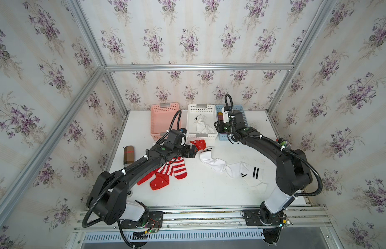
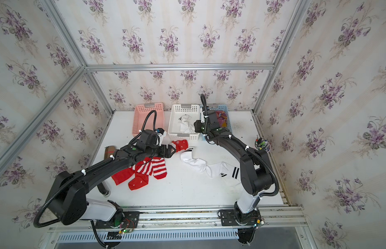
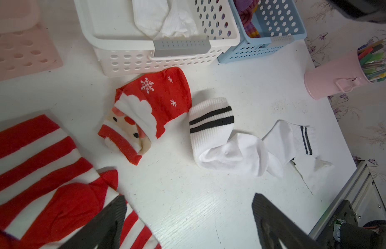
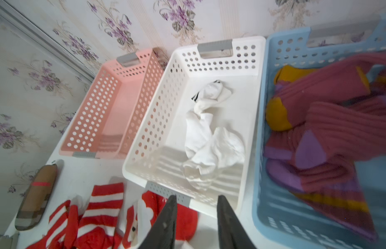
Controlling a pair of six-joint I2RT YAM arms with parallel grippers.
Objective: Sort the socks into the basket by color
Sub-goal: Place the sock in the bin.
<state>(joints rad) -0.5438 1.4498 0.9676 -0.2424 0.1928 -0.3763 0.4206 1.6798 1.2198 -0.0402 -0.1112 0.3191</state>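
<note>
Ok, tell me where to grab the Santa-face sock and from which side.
Pinch the Santa-face sock at its folded face end, straight down with the left claw. It lies flat; that end is bunched thicker and clear of the white basket.

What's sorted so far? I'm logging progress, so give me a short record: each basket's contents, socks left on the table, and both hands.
pink basket: empty
white basket: white socks
blue basket: maroon-purple socks
table: red striped socks, Santa sock, black-banded white socks
left hand: open, empty, over the table
right hand: open, empty, by the white basket's near rim
</note>
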